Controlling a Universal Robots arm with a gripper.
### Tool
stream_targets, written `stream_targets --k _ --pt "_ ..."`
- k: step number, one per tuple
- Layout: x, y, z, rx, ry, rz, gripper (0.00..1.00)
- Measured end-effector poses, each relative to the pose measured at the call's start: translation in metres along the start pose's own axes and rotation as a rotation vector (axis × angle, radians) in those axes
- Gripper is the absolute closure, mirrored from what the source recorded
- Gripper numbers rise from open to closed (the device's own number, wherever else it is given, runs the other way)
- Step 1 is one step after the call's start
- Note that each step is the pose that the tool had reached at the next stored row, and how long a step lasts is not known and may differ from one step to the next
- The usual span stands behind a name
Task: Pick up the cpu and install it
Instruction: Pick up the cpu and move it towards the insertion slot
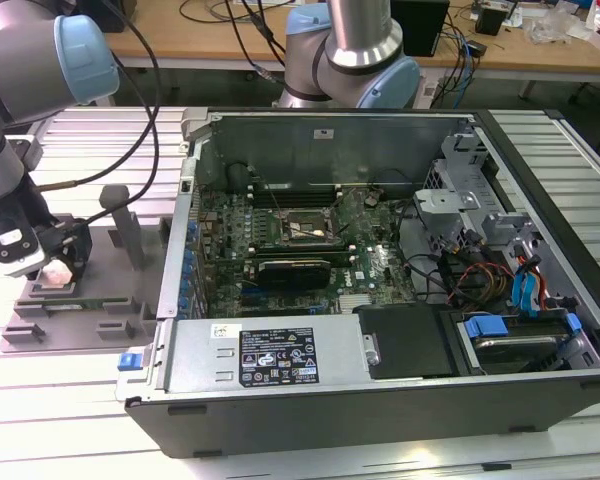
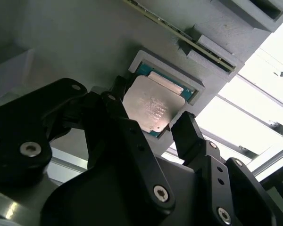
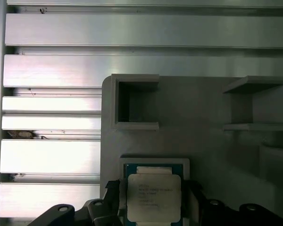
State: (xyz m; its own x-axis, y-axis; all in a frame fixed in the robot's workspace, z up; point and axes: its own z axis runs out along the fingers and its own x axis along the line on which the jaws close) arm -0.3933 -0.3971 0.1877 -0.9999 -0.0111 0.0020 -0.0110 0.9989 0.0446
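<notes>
One cpu [image 2: 153,106], silvery lid up, flat in a shallow square pocket of the grey fixture [image 2: 75,42], green board edge showing round the lid. Not yet lifted: seated within the pocket's raised rim in both wrist views.

Straddled by the gripper [image 2: 151,109], black fingers [image 3: 113,193] standing one to each side, just outside the pocket rim. Open, then, a little wider than the cpu, with nothing held. Whether a pad already brushes an edge: cannot tell.

The relation that matters: cpu dead between the fingertips, straight ahead along the gripper's reach, no offset to either side worth noting. Nearly square, so hardly a long axis. Judged from the first wrist view, the slightly longer sides facing the fingers, closing line across the shorter width. Lid level, not tilted in the pocket.

Outward, in the exterior view: gripper [image 1: 58,262] low over the fixture at the frame's left edge, carried by the grey-and-blue arm [image 1: 30,60] entering from the upper left corner. Fixture on the slatted table [image 1: 70,390], just beside the open case [image 1: 400,410] across the centre and right of the frame. Inside, the motherboard [image 1: 370,265], with the socket [image 1: 305,228] near the frame's middle, well apart from the cpu and to the exterior view's right of it.
</notes>
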Motion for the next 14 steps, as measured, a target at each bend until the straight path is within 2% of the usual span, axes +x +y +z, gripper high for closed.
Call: stream_targets --k 4,5,6,14 --pt "0.0000 -0.0002 0.0000 0.0000 0.0000 0.000 0.34" --pt "0.0001 -0.0003 0.0000 0.0000 0.0000 0.000 0.42" --pt "0.0001 -0.0003 0.0000 0.0001 0.0000 0.000 0.45" --pt "0.0001 -0.0003 -0.0041 -0.0004 0.0000 0.001 0.45"
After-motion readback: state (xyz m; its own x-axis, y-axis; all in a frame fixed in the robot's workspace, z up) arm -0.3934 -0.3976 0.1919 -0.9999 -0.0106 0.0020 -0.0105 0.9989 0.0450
